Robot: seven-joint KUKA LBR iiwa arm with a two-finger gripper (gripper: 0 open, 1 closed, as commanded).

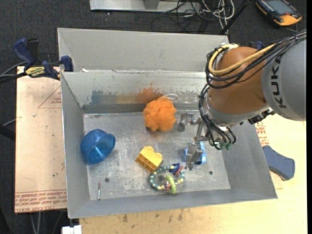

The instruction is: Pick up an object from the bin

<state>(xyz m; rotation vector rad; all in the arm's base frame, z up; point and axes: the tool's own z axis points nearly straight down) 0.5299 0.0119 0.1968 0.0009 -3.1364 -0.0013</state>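
Grey bin (73,130) floor carries loose things: an orange puff (159,114) beyond the claw (195,157) to its left, a blue cup (97,146) far left, a yellow block (149,158) and a bead ring (166,180) near its left. The claw is low over a small blue piece (201,156). How wide it gapes I cannot tell, and nothing seems lifted yet.
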